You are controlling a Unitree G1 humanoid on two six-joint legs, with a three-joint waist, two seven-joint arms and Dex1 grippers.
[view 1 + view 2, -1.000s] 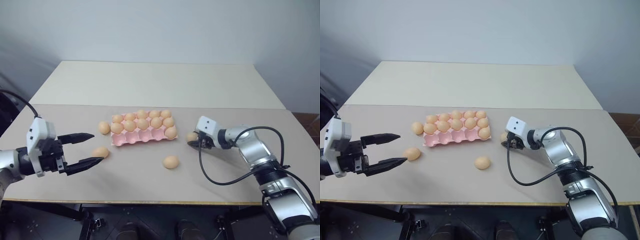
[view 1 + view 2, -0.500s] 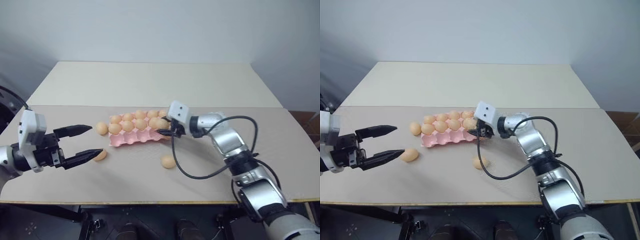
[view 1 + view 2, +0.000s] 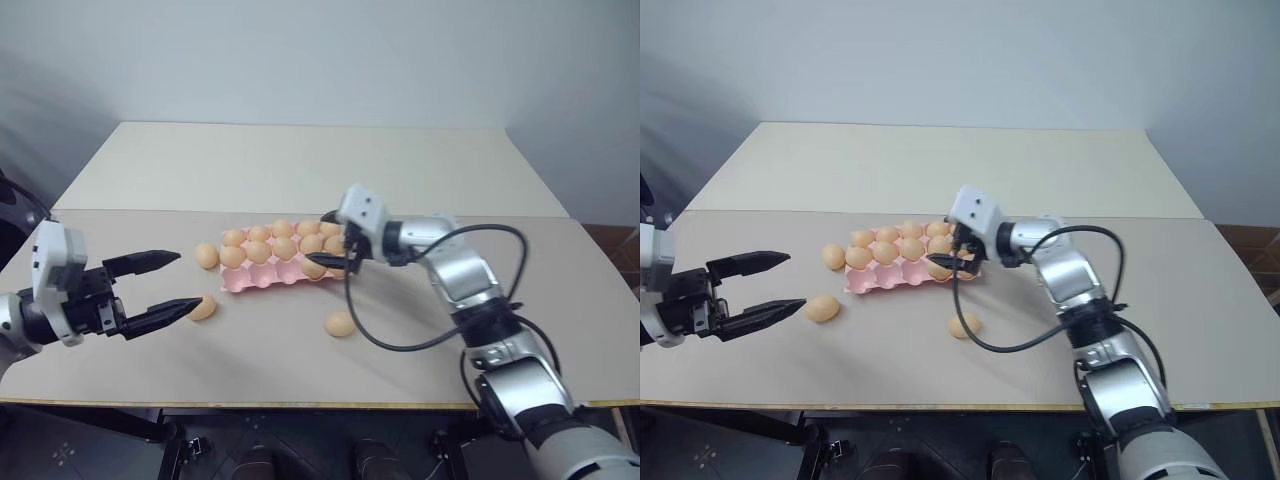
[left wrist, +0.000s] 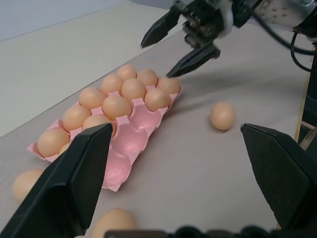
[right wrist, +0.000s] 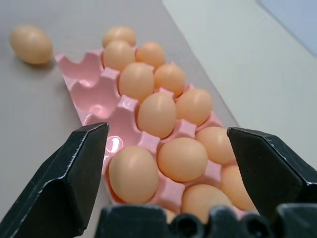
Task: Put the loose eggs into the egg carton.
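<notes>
Egg carton partly behind right gripper

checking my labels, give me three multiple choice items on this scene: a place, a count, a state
1. Where is the right gripper? A over the carton's right end; B over bare table; C at the far edge.
2. Loose eggs outside the carton? A one; B three; C six.
3. Right gripper's state? A open, empty; B shut on an egg; C shut, empty.
1A, it hangs above the end cups; 2B, two left of the carton, one in front; 3A, fingers apart, nothing between.
</notes>
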